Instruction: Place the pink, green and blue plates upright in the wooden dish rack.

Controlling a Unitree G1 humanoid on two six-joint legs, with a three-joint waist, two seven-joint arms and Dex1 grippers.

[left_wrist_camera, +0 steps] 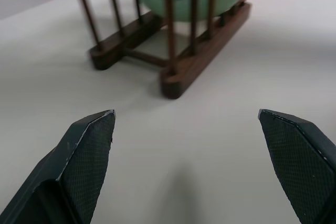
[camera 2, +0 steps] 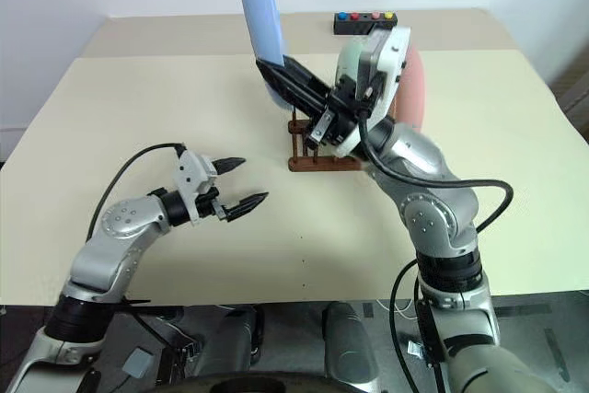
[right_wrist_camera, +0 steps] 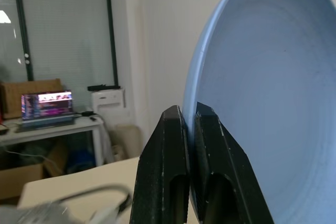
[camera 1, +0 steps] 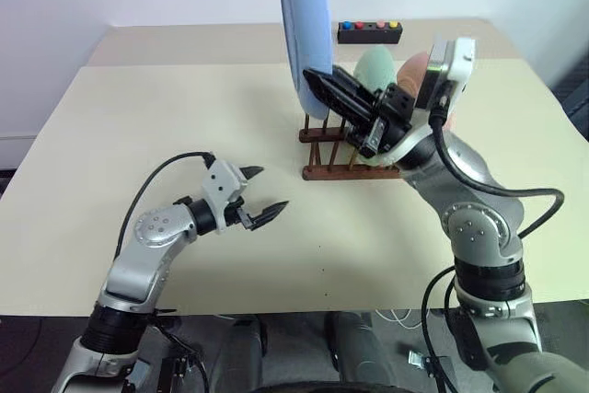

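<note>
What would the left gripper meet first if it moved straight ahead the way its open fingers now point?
Probably the near end of the wooden dish rack; the left gripper faces it across bare table, though depth is uncertain.

Two plates racked, blue one held aloft

Green plate and pink plate stand upright in the dark wooden rack; blue plate on edge above the rack's left-end pegs, pinched at its rim.

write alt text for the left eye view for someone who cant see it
The right end effector holds a blue plate upright by its lower rim above the wooden dish rack, which already holds a green plate and a pink plate. The left end effector hangs open over the beige table.
</note>
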